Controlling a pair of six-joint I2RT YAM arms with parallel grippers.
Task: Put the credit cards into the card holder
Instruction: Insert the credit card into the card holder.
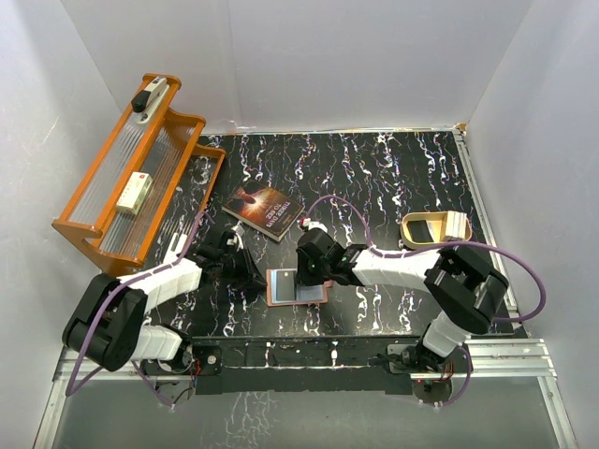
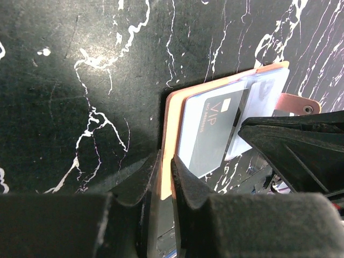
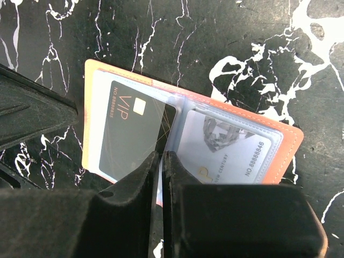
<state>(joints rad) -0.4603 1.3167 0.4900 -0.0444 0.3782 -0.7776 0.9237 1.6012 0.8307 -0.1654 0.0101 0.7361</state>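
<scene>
The left fingers (image 2: 173, 167) are closed to a narrow slot and pinch the pale orange cover edge of the card holder (image 2: 171, 118), which runs straight in between their tips. The right fingers (image 3: 164, 160) are almost pressed together. They hold nothing; their tips rest at the dark card's inner edge, by the holder's fold, and a thin sliver of the holder shows in the gap between them.

The holder lies opened flat on the black, white-veined worktop (image 1: 393, 178), near the front edge and between the two arms. Both wrists lean in over it, one from each side. Inside it sit the two credit cards, each under a clear sleeve:

- The dark card (image 3: 131, 131), lettered VIP with a small pale chip, is on the half nearer the left fingers.
- The pale blue-white card (image 3: 226, 153), carrying a printed number, is on the other half.

The dark card's lower corner reaches the holder's edge, just beside the right fingertips. The pink snap tab (image 2: 298, 105) with its metal stud sticks out from the right side of the holder and touches the worktop.

Behind the holder lies a dark paperback book (image 1: 263, 210), turned at an angle. An orange rack (image 1: 131, 187) stands well off at the left rear, and a beige tin (image 1: 435, 229) sits out to the right — neither touches the holder.
</scene>
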